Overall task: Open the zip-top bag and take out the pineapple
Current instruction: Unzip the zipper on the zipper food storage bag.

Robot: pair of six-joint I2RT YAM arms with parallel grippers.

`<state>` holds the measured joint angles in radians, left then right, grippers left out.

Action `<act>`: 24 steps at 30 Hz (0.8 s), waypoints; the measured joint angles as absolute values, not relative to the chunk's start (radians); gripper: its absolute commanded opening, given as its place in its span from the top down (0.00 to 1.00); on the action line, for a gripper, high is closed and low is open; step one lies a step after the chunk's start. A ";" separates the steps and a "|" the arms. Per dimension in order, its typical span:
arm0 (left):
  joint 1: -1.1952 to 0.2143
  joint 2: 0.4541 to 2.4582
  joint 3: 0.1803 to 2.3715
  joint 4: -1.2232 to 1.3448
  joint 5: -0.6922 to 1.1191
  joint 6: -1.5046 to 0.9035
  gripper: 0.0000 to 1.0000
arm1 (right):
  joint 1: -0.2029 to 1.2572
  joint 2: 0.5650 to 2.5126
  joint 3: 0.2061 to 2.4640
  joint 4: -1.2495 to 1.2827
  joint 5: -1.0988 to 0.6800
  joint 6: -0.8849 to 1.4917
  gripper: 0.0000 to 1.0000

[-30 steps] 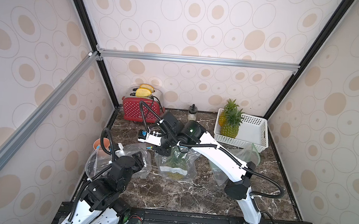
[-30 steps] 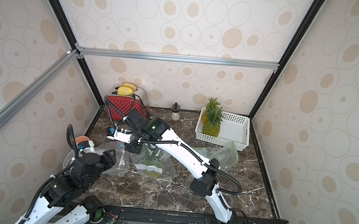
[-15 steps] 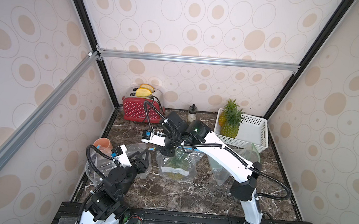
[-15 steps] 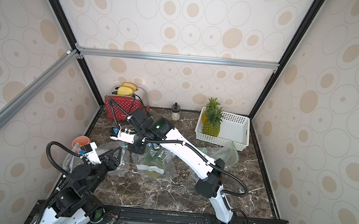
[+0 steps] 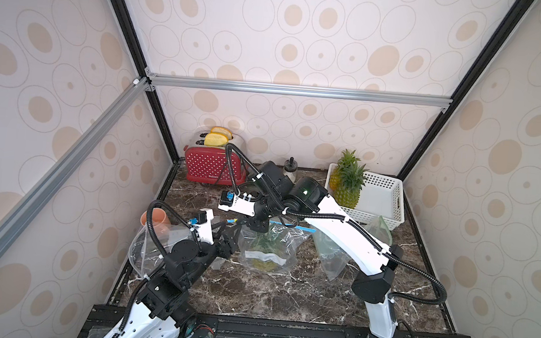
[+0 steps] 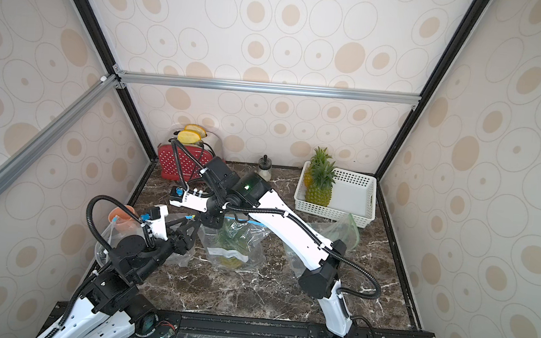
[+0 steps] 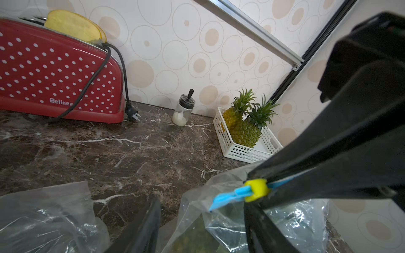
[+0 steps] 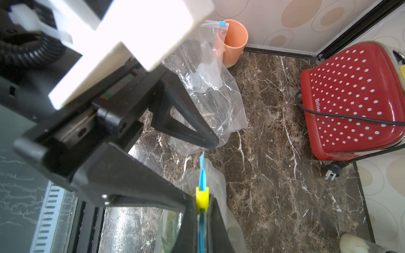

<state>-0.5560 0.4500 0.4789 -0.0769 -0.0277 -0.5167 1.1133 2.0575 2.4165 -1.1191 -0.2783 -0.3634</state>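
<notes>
Shows the opening step, with the zip seemingly not yet run. Nearest, places the left end effector (image 5: 232, 231) high over the tabletop (image 5: 268, 296), jaws wide apart and holding nothing, one finger (image 7: 260, 225) just beside the yellow slider (image 7: 256, 189). Beyond it, sets the bag (image 5: 284, 241) on the tabletop's middle, pineapple (image 5: 265, 265) inside, crown toward the zip. Finds the right end effector (image 8: 202, 221) clamped tight on the blue strip (image 8: 202, 173), right against the slider. Farther back, leaves a toaster (image 5: 212, 168) and a basket (image 5: 381, 203) of loose pineapples (image 5: 347, 191) untouched. Calls next, probably, for closing the left jaws on the slider and drawing it along the strip, with the right grip as anchor.
</notes>
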 measured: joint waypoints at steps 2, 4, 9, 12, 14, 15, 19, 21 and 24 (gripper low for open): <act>-0.556 0.461 0.495 -0.091 -0.016 -0.482 0.39 | 1.110 2.055 2.416 -1.122 -0.284 -0.366 0.98; -0.556 0.469 0.508 -0.099 -0.004 -0.447 0.39 | 1.108 2.055 2.416 -1.123 -0.289 -0.369 0.98; -0.556 0.492 0.530 -0.109 0.014 -0.364 0.45 | 1.108 2.055 2.419 -1.132 -0.300 -0.381 0.98; -0.556 0.508 0.532 -0.109 0.016 -0.318 0.67 | 1.108 2.055 2.427 -1.145 -0.310 -0.386 0.98; -0.556 0.521 0.532 -0.103 0.012 -0.302 0.78 | 1.108 2.055 2.430 -1.154 -0.314 -0.387 0.98; -0.556 0.529 0.532 -0.100 0.012 -0.290 0.83 | 1.108 2.055 2.430 -1.158 -0.314 -0.390 0.98; -0.556 0.550 0.532 -0.083 0.007 -0.268 0.96 | 1.108 2.055 2.431 -1.172 -0.313 -0.394 0.98; -0.556 0.555 0.532 -0.078 0.006 -0.264 1.00 | 1.108 2.055 2.431 -1.176 -0.312 -0.396 0.98; -0.556 0.555 0.532 -0.073 -0.001 -0.263 1.00 | 1.108 2.055 2.433 -1.176 -0.310 -0.398 0.98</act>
